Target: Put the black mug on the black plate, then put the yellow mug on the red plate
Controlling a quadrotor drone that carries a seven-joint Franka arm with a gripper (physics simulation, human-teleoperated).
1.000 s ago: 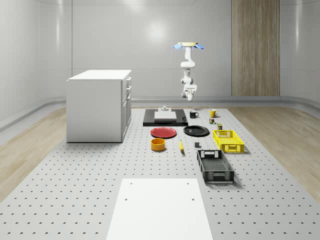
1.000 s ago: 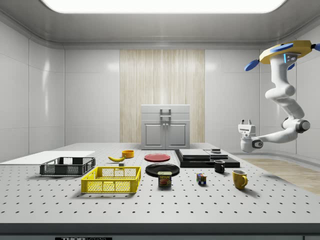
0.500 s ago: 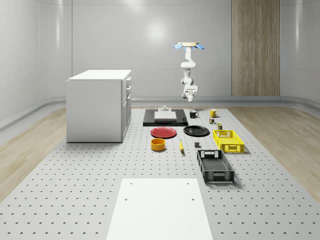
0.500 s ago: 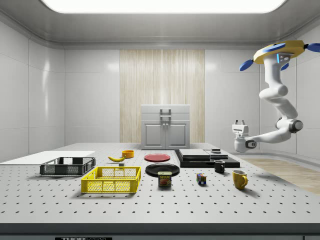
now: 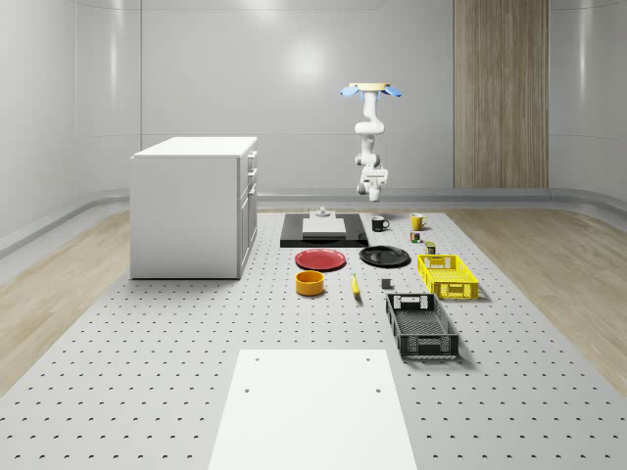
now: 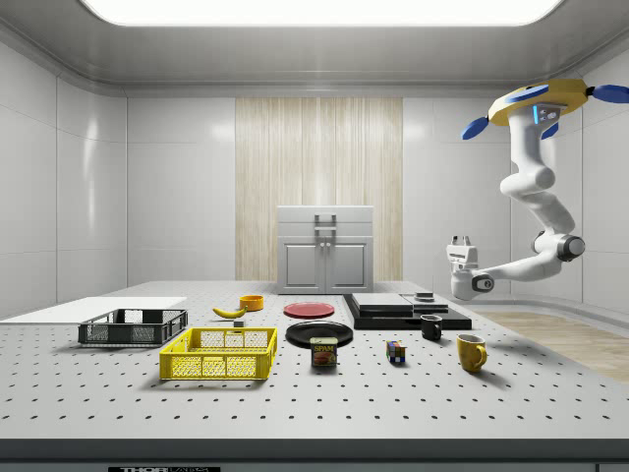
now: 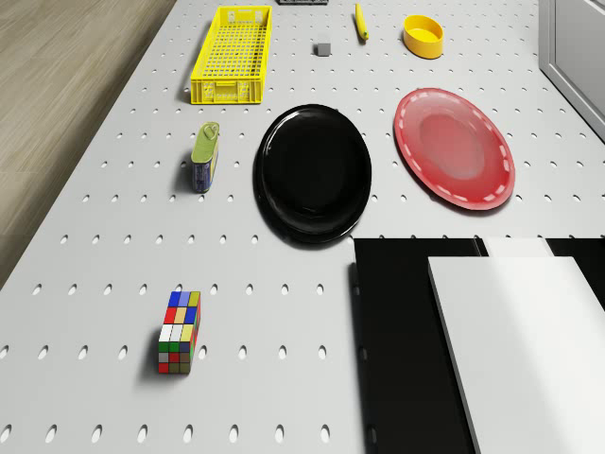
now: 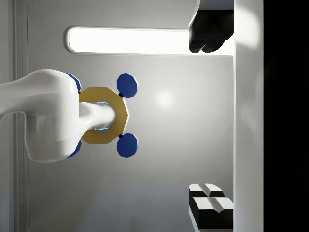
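Two baskets sit nearest in the whole-scene view: a black basket [image 5: 422, 326], then a yellow basket [image 5: 448, 275]. Beyond lie one orange bowl [image 5: 310, 283], one banana [image 5: 355, 285], one red plate [image 5: 320, 259] and one black plate [image 5: 384, 257]. Farther back stand one black mug [image 5: 378, 223] and one yellow mug [image 5: 416, 221], each on the table, apart from the plates. The drone [image 6: 540, 101] hovers past the table's far end; its gripper [image 6: 459, 241], fingers spread and empty, points upward. Compared with a second ago, drone and gripper have shifted toward the side view's left.
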